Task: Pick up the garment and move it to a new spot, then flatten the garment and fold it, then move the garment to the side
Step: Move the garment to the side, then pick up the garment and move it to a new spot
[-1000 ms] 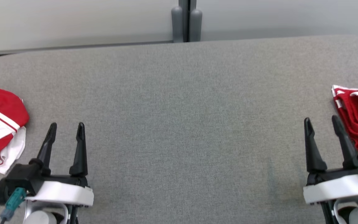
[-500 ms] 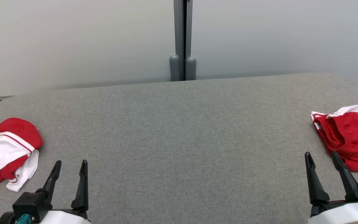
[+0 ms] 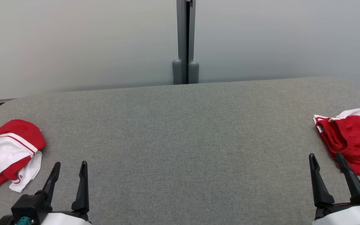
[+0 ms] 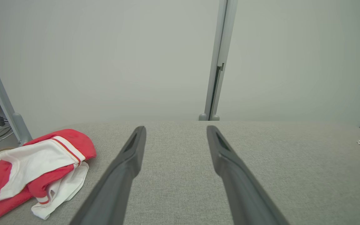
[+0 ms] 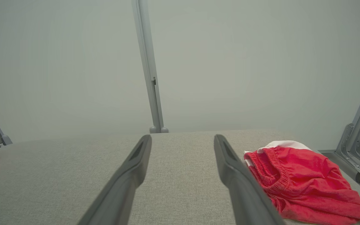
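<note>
Left garment (image 3: 9, 148), right garment (image 3: 353, 137), two in all, left hand (image 3: 70, 163), right hand (image 3: 325, 155), both spread wide, empty

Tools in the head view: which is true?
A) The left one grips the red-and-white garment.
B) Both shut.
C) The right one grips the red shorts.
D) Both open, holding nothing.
D: the left tool and right tool have their fingers spread above the table, with nothing between them.
</note>
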Available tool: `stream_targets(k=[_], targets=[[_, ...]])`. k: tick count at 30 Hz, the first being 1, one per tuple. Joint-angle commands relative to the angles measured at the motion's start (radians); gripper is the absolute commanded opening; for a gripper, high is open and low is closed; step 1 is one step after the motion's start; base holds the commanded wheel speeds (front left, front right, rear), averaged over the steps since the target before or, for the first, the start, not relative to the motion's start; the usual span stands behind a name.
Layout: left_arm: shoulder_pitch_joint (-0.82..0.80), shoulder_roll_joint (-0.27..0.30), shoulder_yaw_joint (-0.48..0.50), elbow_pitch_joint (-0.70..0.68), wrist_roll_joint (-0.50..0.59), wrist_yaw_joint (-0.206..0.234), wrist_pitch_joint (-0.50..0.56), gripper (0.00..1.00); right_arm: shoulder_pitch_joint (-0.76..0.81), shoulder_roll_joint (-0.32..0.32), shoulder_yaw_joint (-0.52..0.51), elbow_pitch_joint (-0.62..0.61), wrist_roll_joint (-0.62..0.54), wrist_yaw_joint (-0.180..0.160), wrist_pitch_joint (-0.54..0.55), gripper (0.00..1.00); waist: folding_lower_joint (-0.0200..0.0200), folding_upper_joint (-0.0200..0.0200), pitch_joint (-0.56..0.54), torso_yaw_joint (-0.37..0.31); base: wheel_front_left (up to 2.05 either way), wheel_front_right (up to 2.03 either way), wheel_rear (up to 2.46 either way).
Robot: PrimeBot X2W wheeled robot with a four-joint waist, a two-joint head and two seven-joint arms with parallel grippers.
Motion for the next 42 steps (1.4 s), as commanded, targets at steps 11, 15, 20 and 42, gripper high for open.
stream_targets(k=[11,15,20,42], targets=[[0.002,0.005,-0.008,-0.022,0.003,0.017,0.014,1.00,0.010,-0.003,-0.008,-0.004,0.010,-0.002,-0.007,1.00,0.0000,-0.0001,-0.004,0.023,0.00,0.00,0.00],[-0.021,0.001,-0.009,-0.026,-0.001,0.020,0.011,1.00,0.016,-0.004,-0.017,-0.013,0.003,-0.002,-0.006,1.00,0.0000,-0.0001,-0.003,0.064,0.00,0.00,0.00],[-0.051,-0.001,-0.014,-0.016,-0.005,0.012,0.000,1.00,0.029,-0.003,-0.022,-0.038,-0.008,-0.001,0.004,1.00,0.0000,-0.0001,0.000,0.165,0.00,0.00,0.00],[-0.085,0.036,0.005,0.022,-0.008,0.001,-0.043,1.00,0.009,-0.001,0.023,-0.078,-0.007,-0.001,0.039,1.00,0.0000,-0.0001,-0.007,0.457,0.00,0.00,0.00]])
